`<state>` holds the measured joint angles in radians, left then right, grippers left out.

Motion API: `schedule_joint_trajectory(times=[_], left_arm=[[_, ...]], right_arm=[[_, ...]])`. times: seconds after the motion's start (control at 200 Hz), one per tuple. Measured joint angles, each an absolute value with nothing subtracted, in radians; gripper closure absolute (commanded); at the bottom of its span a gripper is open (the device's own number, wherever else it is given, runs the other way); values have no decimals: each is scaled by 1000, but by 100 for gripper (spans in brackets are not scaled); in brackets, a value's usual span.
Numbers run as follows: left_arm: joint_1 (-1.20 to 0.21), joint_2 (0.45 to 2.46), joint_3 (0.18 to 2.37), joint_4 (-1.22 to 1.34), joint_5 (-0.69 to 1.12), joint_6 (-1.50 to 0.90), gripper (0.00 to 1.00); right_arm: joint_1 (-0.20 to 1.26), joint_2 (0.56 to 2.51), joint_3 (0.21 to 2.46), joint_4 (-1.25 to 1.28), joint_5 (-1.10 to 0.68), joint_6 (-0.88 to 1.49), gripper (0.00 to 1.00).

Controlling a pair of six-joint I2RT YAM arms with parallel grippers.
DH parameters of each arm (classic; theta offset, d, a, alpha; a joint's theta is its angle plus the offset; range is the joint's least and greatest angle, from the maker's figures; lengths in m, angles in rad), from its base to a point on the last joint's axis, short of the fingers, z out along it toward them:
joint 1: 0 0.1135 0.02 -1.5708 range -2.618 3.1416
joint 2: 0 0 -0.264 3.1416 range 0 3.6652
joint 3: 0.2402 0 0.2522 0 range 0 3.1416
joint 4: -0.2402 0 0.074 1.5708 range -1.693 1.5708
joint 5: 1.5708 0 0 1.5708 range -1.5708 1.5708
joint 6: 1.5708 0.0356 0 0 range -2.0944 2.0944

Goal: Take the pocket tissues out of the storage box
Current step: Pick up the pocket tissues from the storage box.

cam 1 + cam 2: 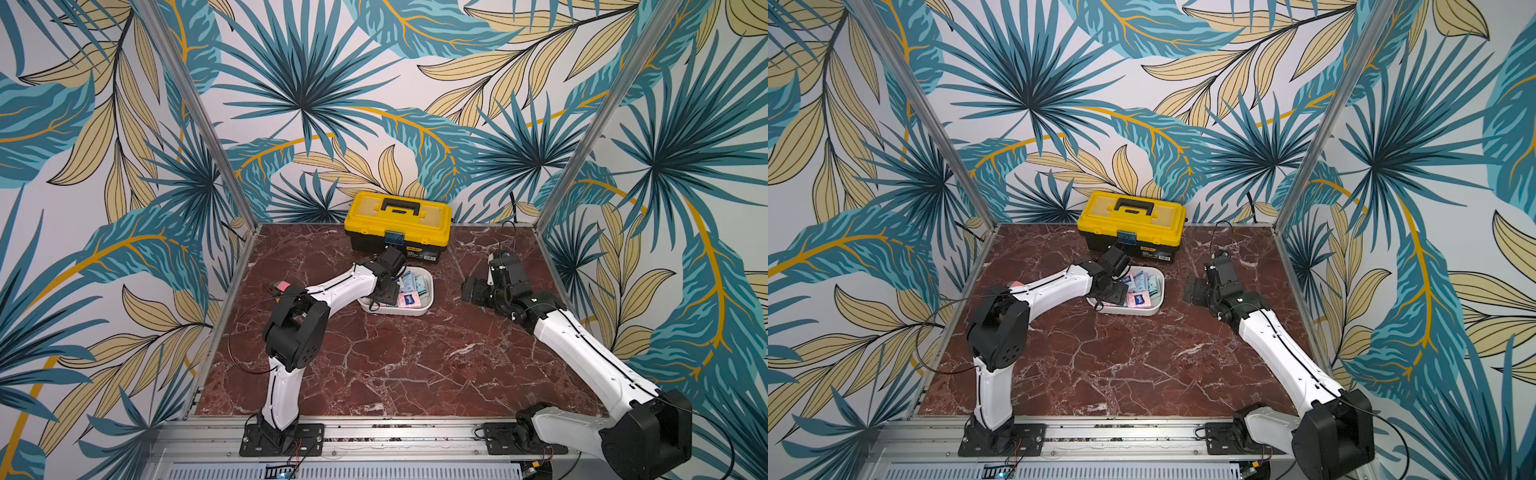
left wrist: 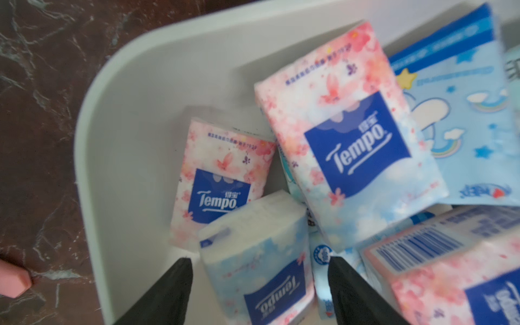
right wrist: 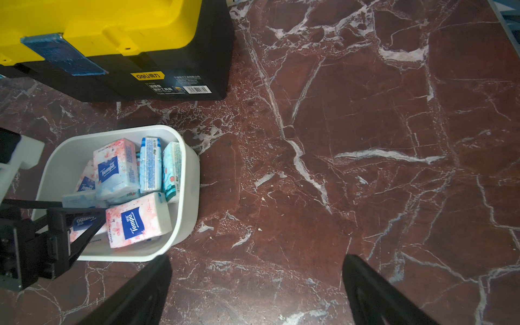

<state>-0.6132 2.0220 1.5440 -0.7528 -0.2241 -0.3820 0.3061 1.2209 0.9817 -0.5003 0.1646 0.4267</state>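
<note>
To the left of the storage box [image 1: 403, 311], a pink object [image 1: 284, 286] lies on the marble tabletop [image 1: 374, 365], partly hidden behind the left arm. It is not a packet and sits well apart from the work. The left gripper [image 2: 259, 260] reaches down into the left end of the storage box. Its jaws stand part-open astride one blue-and-white packet [image 2: 253, 233] that lies propped at an angle. A thin gap shows on each side, so no grip is confirmed. This packet is probably the chosen one because its narrow sides are exposed to the fingers, whereas flat-lying packets offer no such hold. All pocket tissues [image 3: 138, 222] in view are inside the storage box, loosely piled and overlapping; none lies on the tabletop. Neighbouring packets crowd the straddled one and may shift or rise with it. Behind the storage box stands a yellow-lidded toolbox [image 1: 397, 220], shut and clear of a straight upward lift. To the right of the storage box, the right gripper [image 3: 254, 281] hovers over bare tabletop with its jaws fully spread and empty, apparently parked out of the way.
</note>
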Motion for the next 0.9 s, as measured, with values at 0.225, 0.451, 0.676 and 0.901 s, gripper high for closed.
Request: schedule_joint_trajectory(times=[0.225, 0.451, 0.676, 0.901], left_arm=[[-616, 2046, 1555, -760, -228, -390, 31], [-617, 2046, 1557, -761, -236, -392, 44], [-619, 2032, 1556, -760, -239, -391, 49], [-619, 1948, 1550, -757, -222, -390, 49]], right_arm=[[306, 1253, 982, -500, 164, 431, 1], [306, 1290, 987, -500, 163, 438, 1], [306, 1302, 995, -500, 159, 441, 1], [306, 1319, 1001, -500, 154, 441, 1]])
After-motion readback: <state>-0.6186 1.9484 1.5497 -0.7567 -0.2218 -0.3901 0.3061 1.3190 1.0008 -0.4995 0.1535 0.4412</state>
